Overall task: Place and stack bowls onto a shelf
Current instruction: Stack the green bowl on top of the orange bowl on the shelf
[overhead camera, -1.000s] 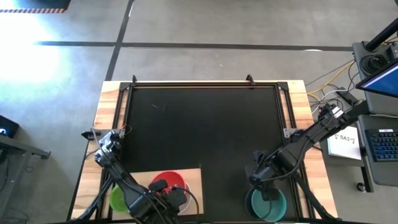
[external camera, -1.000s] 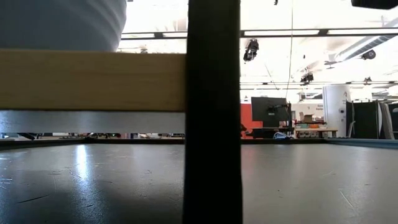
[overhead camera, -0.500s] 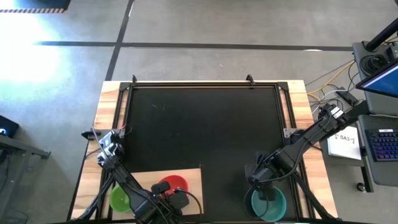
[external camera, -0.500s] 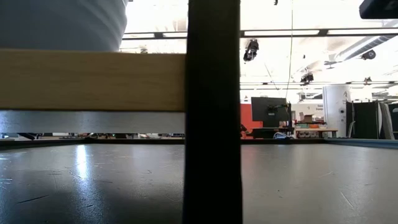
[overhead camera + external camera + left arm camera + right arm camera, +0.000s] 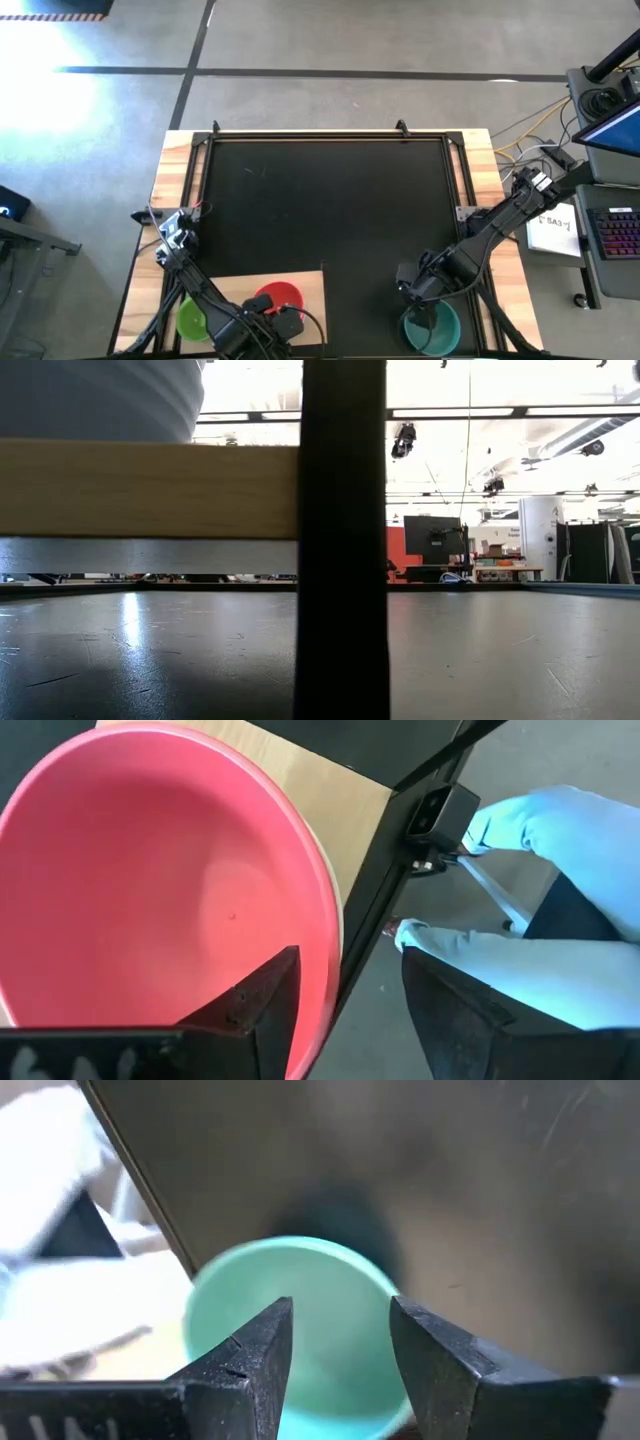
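A red bowl (image 5: 277,298) sits on the light-wood shelf (image 5: 308,285) at the near left, nested in a paler bowl whose rim (image 5: 336,925) shows under its edge. My left gripper (image 5: 350,1020) is open at the red bowl's (image 5: 150,890) near rim, one finger over the inside and one outside, touching nothing that I can see. A yellow-green bowl (image 5: 190,320) sits left of it. A teal bowl (image 5: 430,330) rests on the black mat at the near right. My right gripper (image 5: 340,1350) hangs open above the teal bowl (image 5: 320,1300).
In the low view the shelf's wooden edge (image 5: 150,490) stands on a black post (image 5: 345,540), with a grey bowl wall (image 5: 100,400) above it. The black mat (image 5: 330,200) stretches toward the far edge. A person's light-blue clothing (image 5: 560,830) shows beyond the table's near edge.
My left gripper has opened and let go of the red bowl, which has gone down a little and now sits in the paler bowl on the shelf. My right gripper has barely moved above the teal bowl.
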`<move>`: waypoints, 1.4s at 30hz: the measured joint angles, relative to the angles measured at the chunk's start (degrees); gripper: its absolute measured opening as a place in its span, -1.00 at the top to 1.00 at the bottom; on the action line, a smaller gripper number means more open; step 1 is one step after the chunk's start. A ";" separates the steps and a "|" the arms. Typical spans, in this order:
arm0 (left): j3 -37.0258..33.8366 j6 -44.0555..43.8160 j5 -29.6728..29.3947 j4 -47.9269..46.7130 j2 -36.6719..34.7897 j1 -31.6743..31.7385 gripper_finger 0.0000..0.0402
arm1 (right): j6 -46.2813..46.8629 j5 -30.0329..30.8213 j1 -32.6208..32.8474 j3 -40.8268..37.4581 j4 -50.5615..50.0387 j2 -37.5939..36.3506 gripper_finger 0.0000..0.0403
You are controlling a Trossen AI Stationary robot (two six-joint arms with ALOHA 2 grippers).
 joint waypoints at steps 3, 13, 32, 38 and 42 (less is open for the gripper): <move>0.00 1.44 -1.06 -0.05 -0.05 0.00 0.21 | 8.48 1.83 1.26 0.00 1.62 0.31 0.22; 0.04 3.98 -1.49 -0.08 -0.16 0.42 0.21 | 18.86 6.31 5.94 0.00 6.38 5.44 0.22; 0.04 8.56 -1.52 0.11 -0.18 0.42 0.21 | 25.53 3.28 10.33 0.07 15.73 17.17 -0.01; 0.04 9.37 -2.69 0.13 -0.59 0.44 0.21 | 25.06 3.26 10.36 0.06 16.12 15.80 0.00; 0.04 9.83 -3.44 0.15 -0.94 0.44 0.21 | 25.95 3.51 10.60 0.26 16.55 15.55 0.00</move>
